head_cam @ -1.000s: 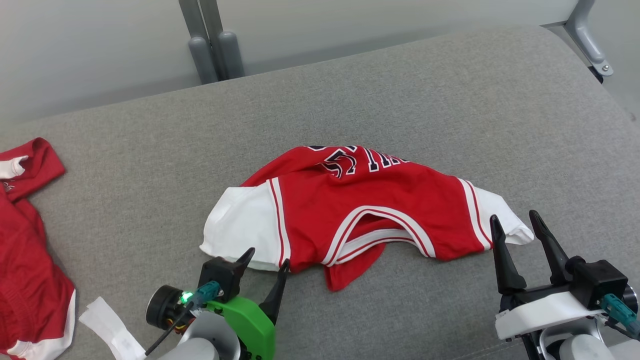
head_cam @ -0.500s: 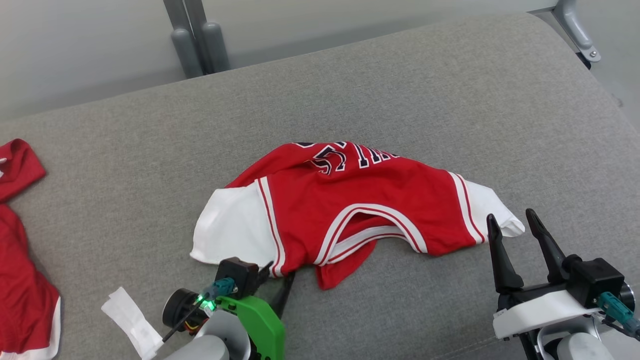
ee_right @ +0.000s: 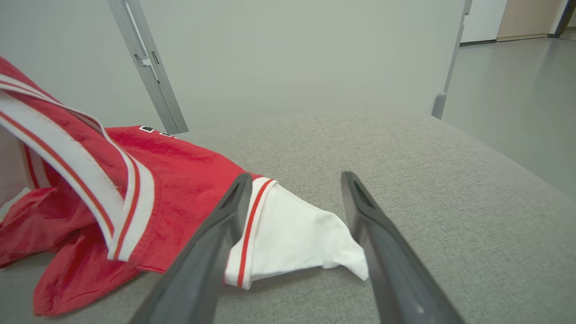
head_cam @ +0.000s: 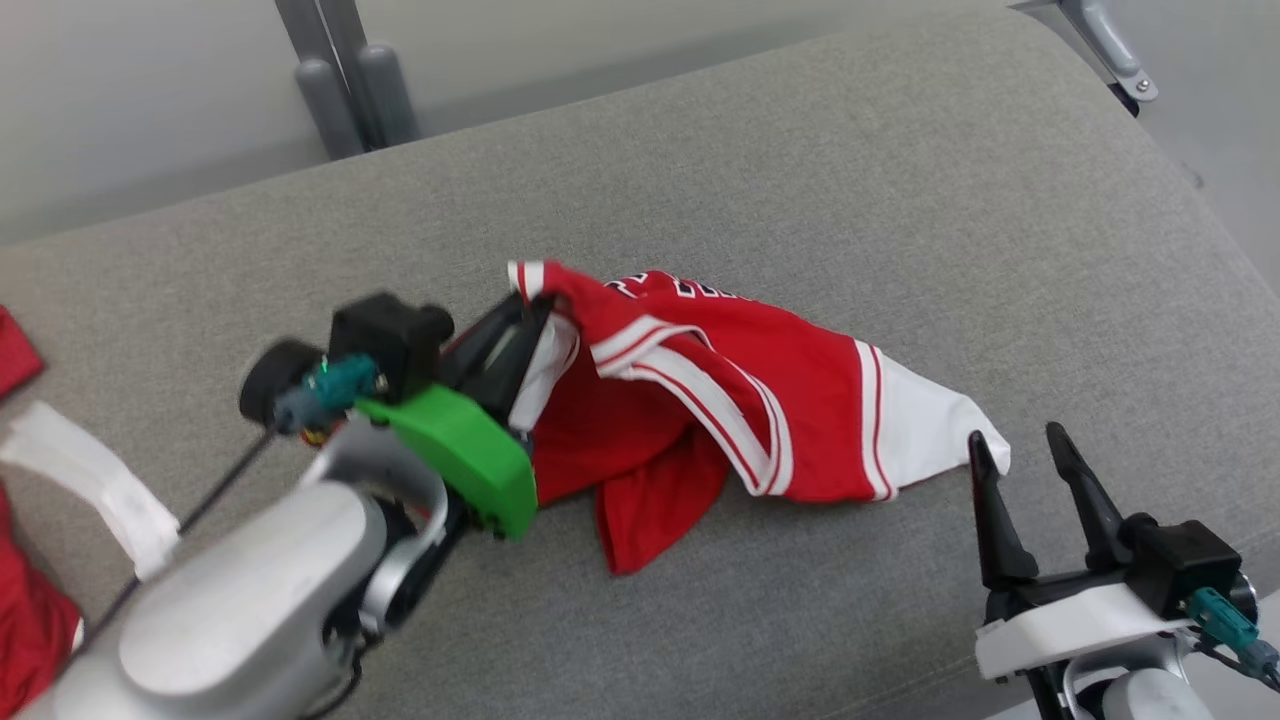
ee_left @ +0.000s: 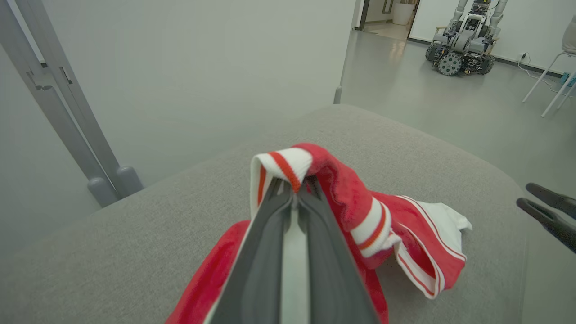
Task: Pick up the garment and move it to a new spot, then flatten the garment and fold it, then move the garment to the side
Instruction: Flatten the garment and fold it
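The jersey (head_cam: 800, 400) is red, edged in white bands with a thin red stripe; one band loops over the tips of the dark grey left fingers (ee_left: 265, 252). Its white sleeve shows between the dark grey right fingers (ee_right: 211, 252). Black, white-outlined lettering (head_cam: 690, 290) sits just past the left fingertips. The padded surface (head_cam: 900, 200) is grey weave. A green cover (head_cam: 460, 450) backs the left fingers, a white cover (head_cam: 1060, 625) the right.

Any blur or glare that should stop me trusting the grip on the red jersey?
Head view: left end effector and arm slightly smeared, red jersey with white stripe trim sharp. Left wrist view: near fingers soft, pinched trim crisp, grey frame posts lean. Right wrist view: open right end effector soft near the lens. Even light, no glare.
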Controlling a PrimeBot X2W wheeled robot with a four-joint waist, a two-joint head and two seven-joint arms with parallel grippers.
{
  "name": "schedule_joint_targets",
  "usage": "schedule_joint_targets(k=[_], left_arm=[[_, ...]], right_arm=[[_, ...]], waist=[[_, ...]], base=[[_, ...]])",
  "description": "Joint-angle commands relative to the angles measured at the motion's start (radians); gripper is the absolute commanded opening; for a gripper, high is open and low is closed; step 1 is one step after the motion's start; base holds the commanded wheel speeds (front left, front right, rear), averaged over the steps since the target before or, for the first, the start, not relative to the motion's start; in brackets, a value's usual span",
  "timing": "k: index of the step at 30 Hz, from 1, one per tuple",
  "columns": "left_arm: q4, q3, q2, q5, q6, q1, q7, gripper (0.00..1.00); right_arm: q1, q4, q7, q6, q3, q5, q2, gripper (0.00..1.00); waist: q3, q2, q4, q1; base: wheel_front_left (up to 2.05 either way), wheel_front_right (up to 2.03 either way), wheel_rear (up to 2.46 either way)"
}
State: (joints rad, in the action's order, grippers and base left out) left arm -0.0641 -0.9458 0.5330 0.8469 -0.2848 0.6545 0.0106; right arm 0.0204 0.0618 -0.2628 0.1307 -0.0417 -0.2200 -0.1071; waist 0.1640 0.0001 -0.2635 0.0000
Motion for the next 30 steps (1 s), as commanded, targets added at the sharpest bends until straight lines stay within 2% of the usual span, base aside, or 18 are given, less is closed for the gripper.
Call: schedule_joint_targets(k=[1, 5, 9, 13, 15, 18, 19, 20, 21, 26, 30], left_arm=[[0.004, 0.013, 0.007, -0.013, 0.003, 0.060, 0.026, 0.00], [0.131, 0.044, -0.030, -0.026, 0.042, 0.249, 0.085, 0.00], [0.364, 0.042, -0.099, -0.065, 0.096, 0.397, 0.075, 0.00], [0.584, 0.019, -0.199, -0.099, 0.156, 0.494, 0.004, 0.00], [0.683, 0.001, -0.229, -0.133, 0.172, 0.526, -0.050, 0.00], [0.815, -0.013, -0.267, -0.186, 0.159, 0.562, -0.162, 0.00], [0.862, -0.013, -0.284, -0.188, 0.159, 0.562, -0.184, 0.16], [0.895, -0.009, -0.298, -0.183, 0.164, 0.565, -0.197, 0.60], [0.926, 0.001, -0.311, -0.179, 0.166, 0.574, -0.220, 1.00], [0.961, 0.050, -0.364, -0.149, 0.181, 0.554, -0.270, 1.00], [0.865, 0.113, -0.379, -0.125, 0.173, 0.460, -0.276, 1.00]], right_arm=[[-0.025, -0.004, -0.003, 0.000, -0.016, -0.006, 0.007, 1.00], [-0.068, 0.010, -0.003, 0.000, -0.055, -0.019, 0.022, 1.00], [-0.087, 0.029, -0.003, 0.000, -0.076, -0.026, 0.031, 1.00], [-0.068, 0.045, -0.003, 0.000, -0.085, -0.029, 0.036, 1.00], [-0.064, 0.048, -0.003, 0.000, -0.095, -0.028, 0.037, 1.00], [-0.065, 0.050, -0.003, 0.000, -0.105, -0.029, 0.037, 1.00], [-0.068, 0.050, -0.003, 0.000, -0.107, -0.029, 0.037, 1.00], [-0.071, 0.049, -0.003, 0.000, -0.108, -0.029, 0.038, 1.00], [-0.074, 0.049, -0.003, 0.000, -0.109, -0.030, 0.040, 1.00], [-0.052, 0.043, -0.003, 0.000, -0.086, -0.032, 0.043, 1.00], [-0.045, 0.035, -0.003, 0.000, -0.054, -0.028, 0.044, 1.00]], waist=[[0.042, -0.0001, -0.026, 0.0000], [0.099, -0.0001, -0.081, 0.0000], [0.123, -0.0001, -0.136, 0.0000], [0.122, -0.0001, -0.179, 0.0000], [0.118, -0.0001, -0.196, 0.0000], [0.115, -0.0001, -0.216, 0.0000], [0.114, -0.0001, -0.219, 0.0000], [0.115, -0.0001, -0.221, 0.0000], [0.116, -0.0001, -0.222, 0.0000], [0.115, -0.0001, -0.177, 0.0000], [0.109, -0.0001, -0.116, 0.0000]], base=[[0.00, 0.00, 0.00], [0.00, 0.00, 0.00], [0.00, 0.00, 0.00], [0.00, 0.00, 0.00], [0.00, 0.00, 0.00], [0.00, 0.00, 0.00], [0.00, 0.00, 0.00], [0.00, 0.00, 0.00], [0.00, 0.00, 0.00], [0.00, 0.00, 0.00], [0.00, 0.00, 0.00]])
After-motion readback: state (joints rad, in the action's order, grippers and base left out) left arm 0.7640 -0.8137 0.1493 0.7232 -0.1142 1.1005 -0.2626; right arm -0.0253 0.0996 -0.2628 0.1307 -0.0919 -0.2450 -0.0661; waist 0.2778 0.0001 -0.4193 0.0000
